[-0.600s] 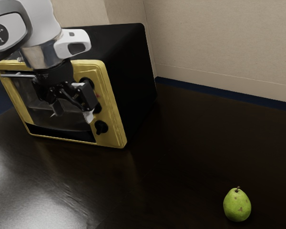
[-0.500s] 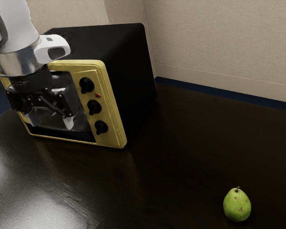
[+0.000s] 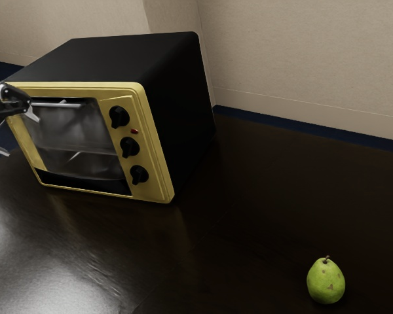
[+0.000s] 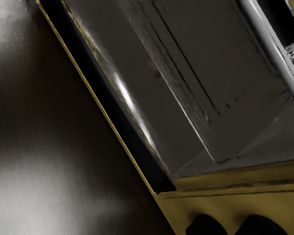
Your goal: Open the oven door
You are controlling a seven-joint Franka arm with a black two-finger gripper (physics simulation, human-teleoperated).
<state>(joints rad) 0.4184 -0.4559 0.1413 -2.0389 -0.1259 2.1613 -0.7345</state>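
Gripper (image 3: 18, 135), fingers spread

Exterior view: gripper at nine o'clock, near the handle; oven door (image 3: 75, 139), shut, also nine o'clock. Pear (image 3: 325, 282), half past four.

Wrist view: silver handle (image 4: 276, 49) spanning door; black knobs (image 4: 206, 226) beside door.

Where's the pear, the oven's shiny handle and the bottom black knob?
Pear (image 3: 326, 282): exterior view, middle of its green side.
Handle (image 4: 270, 41): wrist view, on its silver bar.
Bottom knob (image 3: 139, 174): exterior view, on its front.
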